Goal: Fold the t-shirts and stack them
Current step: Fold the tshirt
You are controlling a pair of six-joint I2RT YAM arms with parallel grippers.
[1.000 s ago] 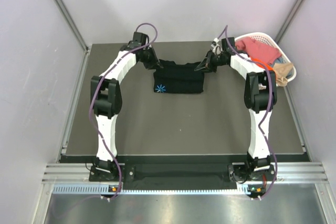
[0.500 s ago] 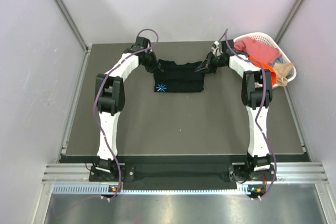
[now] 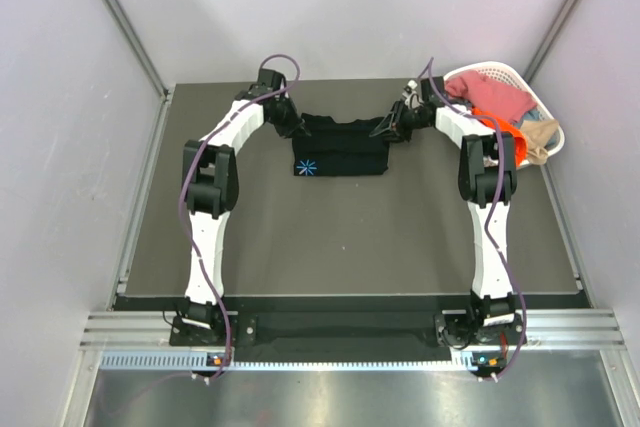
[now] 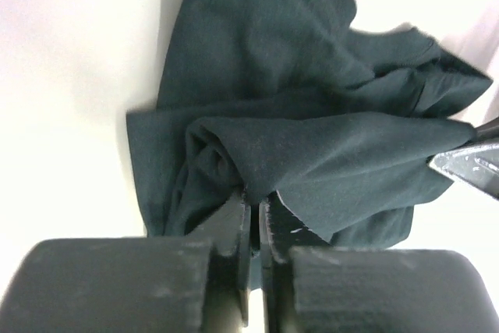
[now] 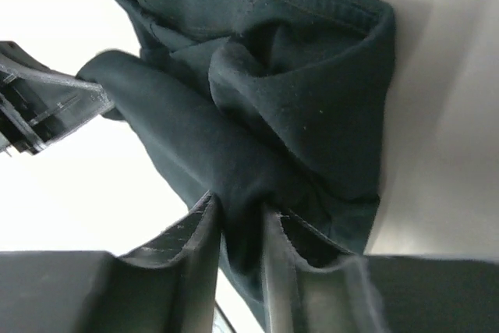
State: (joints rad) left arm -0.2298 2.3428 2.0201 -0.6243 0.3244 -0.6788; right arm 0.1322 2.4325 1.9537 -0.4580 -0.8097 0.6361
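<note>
The black t-shirt [image 3: 340, 152] lies folded into a band at the back of the table, its light-blue starburst mark [image 3: 306, 168] at the front left. My left gripper [image 3: 297, 128] is at its back left corner, shut on a pinch of the black cloth [image 4: 312, 115] between the fingertips [image 4: 256, 204]. My right gripper [image 3: 386, 130] is at the back right corner. Its jaws [image 5: 242, 216] stand slightly apart, and a fold of the black cloth [image 5: 296, 76] still lies between them. Pink [image 3: 495, 97], orange [image 3: 500, 119] and beige [image 3: 540, 137] t-shirts sit heaped in the basket.
The white slatted basket [image 3: 500, 69] stands at the back right corner of the table, close behind the right arm. Dark tabletop [image 3: 340, 237] stretches in front of the shirt. Side walls close in on both sides.
Both grippers moved down, so the band now lies flatter. The right jaws have parted a little; the left stays shut.
</note>
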